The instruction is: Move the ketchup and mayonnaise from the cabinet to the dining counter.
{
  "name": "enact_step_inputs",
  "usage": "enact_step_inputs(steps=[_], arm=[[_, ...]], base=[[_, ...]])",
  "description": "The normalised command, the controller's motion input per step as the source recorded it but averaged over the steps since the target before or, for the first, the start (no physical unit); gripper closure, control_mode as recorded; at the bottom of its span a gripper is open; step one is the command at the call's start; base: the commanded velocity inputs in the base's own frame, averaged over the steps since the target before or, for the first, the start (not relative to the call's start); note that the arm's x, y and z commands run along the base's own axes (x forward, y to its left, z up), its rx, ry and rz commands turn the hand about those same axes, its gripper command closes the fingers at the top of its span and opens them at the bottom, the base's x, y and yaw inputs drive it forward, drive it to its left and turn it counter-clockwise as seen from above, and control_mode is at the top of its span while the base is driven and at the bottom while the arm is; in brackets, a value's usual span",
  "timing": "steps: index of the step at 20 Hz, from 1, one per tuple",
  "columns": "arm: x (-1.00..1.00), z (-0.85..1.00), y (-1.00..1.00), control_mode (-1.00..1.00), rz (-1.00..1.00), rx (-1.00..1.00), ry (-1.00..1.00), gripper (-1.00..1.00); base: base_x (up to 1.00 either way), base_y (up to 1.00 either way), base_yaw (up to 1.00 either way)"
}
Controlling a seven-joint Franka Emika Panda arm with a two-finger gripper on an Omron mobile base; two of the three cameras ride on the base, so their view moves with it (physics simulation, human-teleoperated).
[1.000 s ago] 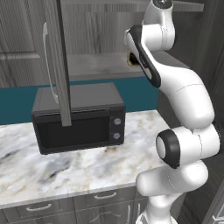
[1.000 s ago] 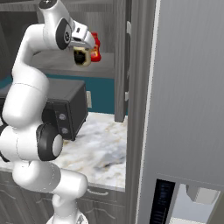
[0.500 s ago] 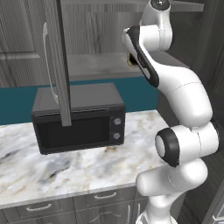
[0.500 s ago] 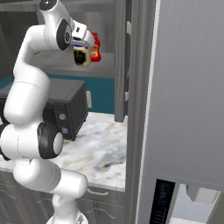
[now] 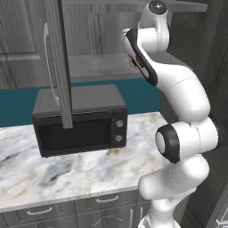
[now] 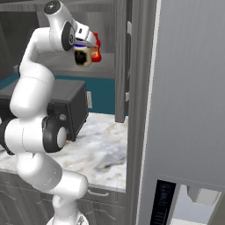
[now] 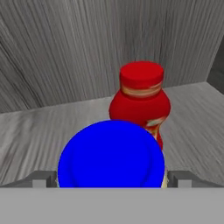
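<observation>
gripper (image 6: 83, 56) clamps the mayonnaise (image 7: 111, 154) inside the cabinet (image 7: 87, 43), ketchup (image 7: 141, 101) just behind.

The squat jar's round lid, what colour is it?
Bright blue lid, clearest in the hand view.

My arm rises high, elbow bent, wrist turned forward at upper-shelf height. My end effector (image 6: 83, 56) reaches into the cabinet (image 6: 121, 61), fingers closed on either side of the mayonnaise (image 7: 111, 154), gripping it.
</observation>
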Motion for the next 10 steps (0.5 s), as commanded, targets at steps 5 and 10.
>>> enact_step_inputs(steps=[5, 10], arm=[[0.39, 0.00, 0.00, -1.00, 0.00, 0.00, 0.01, -1.00], [0.12, -0.10, 0.09, -1.00, 0.00, 0.00, 0.00, 1.00]], base=[[0.00, 0.00, 0.00], [0.00, 0.00, 0.00]])
